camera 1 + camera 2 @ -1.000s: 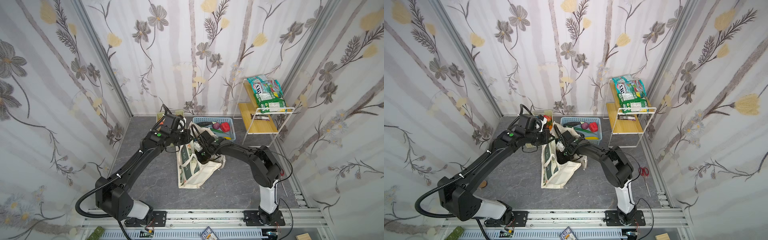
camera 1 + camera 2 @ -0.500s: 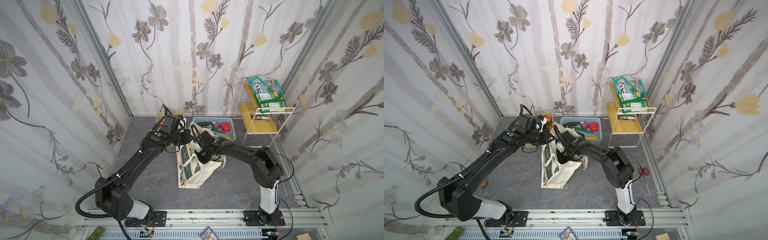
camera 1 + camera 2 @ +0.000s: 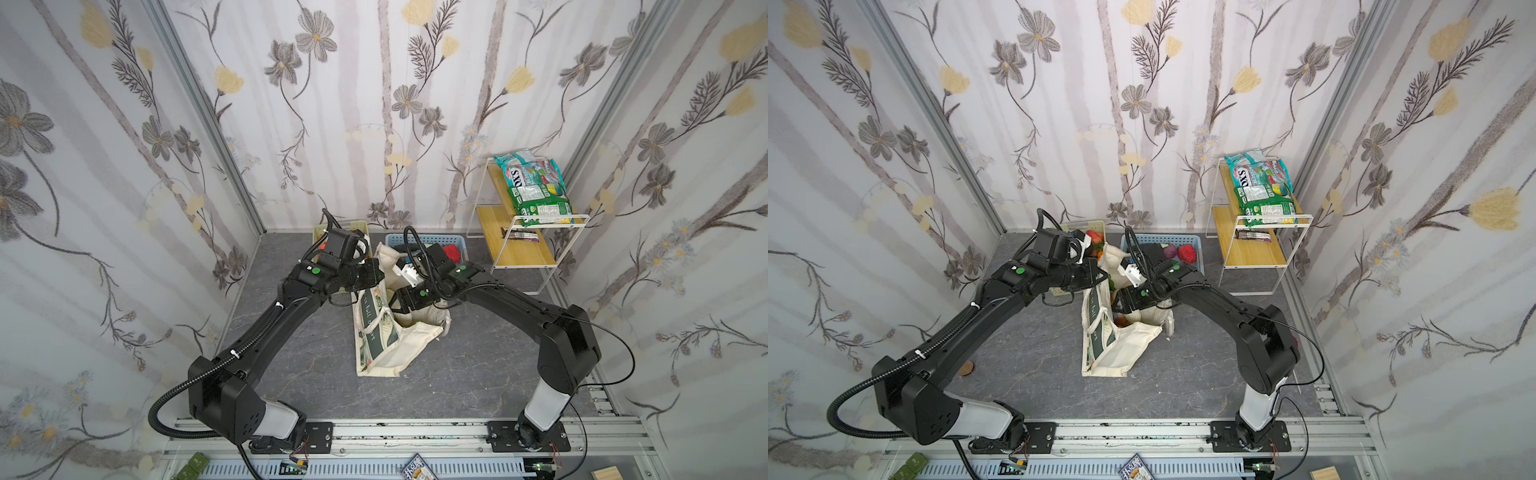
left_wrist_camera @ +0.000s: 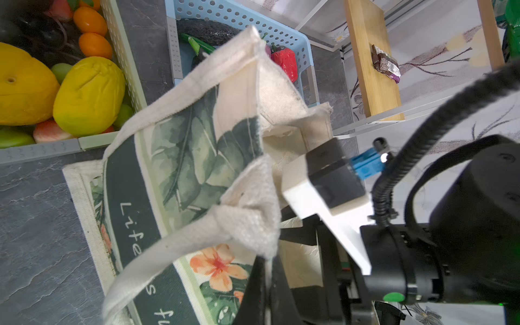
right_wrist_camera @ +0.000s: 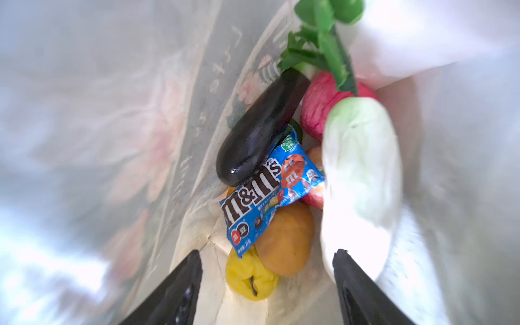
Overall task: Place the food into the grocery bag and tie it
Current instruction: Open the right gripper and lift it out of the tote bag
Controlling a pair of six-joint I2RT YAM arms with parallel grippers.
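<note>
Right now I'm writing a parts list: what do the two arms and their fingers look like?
The left arm and right arm are matte black with white base links and ribbed black hoses. Each wrist carries a green dot and a white camera bracket; white zip ties bind the left hose. The right fingers are black tapered wedges.

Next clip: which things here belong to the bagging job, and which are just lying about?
Job: grocery bag, M&M's packet, eggplant, white radish, snack packets, yellow fruit, red pepper.
Lying about: wooden block, wire shelf, blue basket, green basket.
</note>
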